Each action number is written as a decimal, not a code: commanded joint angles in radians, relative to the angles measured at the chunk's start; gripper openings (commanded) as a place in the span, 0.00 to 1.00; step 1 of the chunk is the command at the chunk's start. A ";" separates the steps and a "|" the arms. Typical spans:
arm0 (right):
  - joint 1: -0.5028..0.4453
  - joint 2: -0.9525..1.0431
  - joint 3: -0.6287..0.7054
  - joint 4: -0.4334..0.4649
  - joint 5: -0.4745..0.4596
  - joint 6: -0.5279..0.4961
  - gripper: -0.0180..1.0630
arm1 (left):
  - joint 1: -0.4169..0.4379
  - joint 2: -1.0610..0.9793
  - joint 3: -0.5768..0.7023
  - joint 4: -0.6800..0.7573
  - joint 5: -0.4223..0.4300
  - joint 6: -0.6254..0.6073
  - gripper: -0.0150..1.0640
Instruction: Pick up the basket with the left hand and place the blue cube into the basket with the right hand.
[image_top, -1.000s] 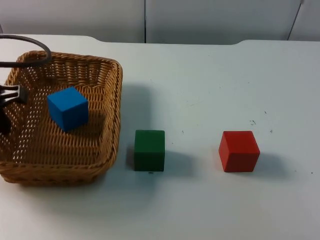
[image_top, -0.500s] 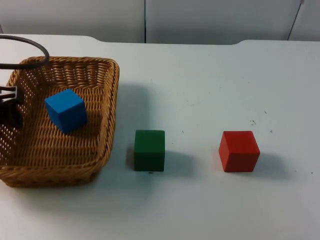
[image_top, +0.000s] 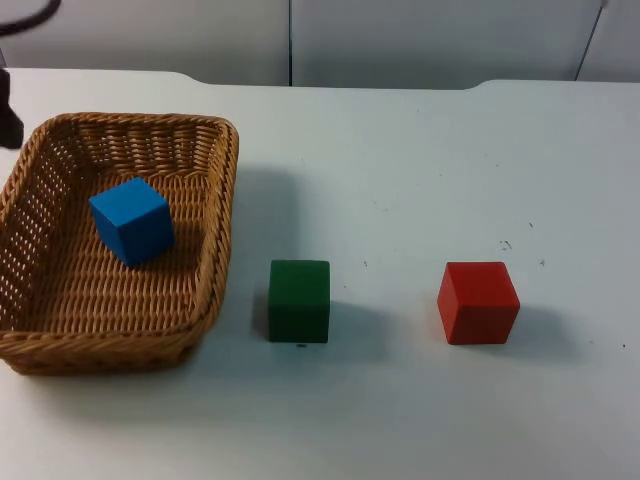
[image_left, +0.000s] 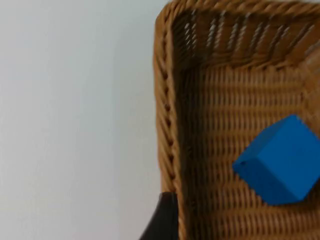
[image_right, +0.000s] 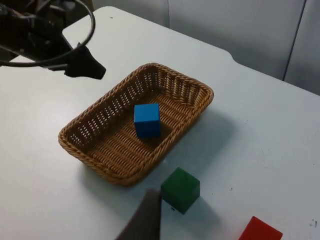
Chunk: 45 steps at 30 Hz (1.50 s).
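Left gripper (image_right: 85, 64): off the basket's far left side, apart from the rim and holding nothing — whether its fingers are spread or closed, I cannot tell.
Basket (image_top: 222, 200): flat on the white table (image_top: 420, 180), at the left of the top view; in the left wrist view its rim (image_left: 165, 125) runs just beside the black fingertip.
Blue cube (image_top: 132, 220): inside the basket, on its woven floor, slightly turned, clear of the walls; the left wrist view has it (image_left: 282, 160) across the rim from the fingertip.
Green cube (image_top: 299, 300): on the table just right of the basket, not touching it.
Red cube (image_top: 478, 302): further right, well apart from the green one.
Right gripper (image_right: 145, 220): waiting high above the table's near side, a fingertip over the green cube's side; its opening cannot be judged.
Step in hand: by my reading the placing is done — cube in, basket set down.
Next move: nothing left to grasp; likely both arms only need to back away without clipping the rim.
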 joint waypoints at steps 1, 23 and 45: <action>0.002 -0.004 0.004 -0.025 -0.013 0.000 0.83 | 0.004 -0.134 -0.001 -0.012 0.058 -0.007 0.73; 0.002 -0.004 0.011 -0.075 0.005 -0.075 0.83 | 0.004 -0.897 0.001 0.123 0.445 -0.080 0.73; 0.002 -0.354 0.384 -0.066 -0.108 -0.017 0.82 | 0.004 -1.357 0.243 0.344 0.629 -0.380 0.73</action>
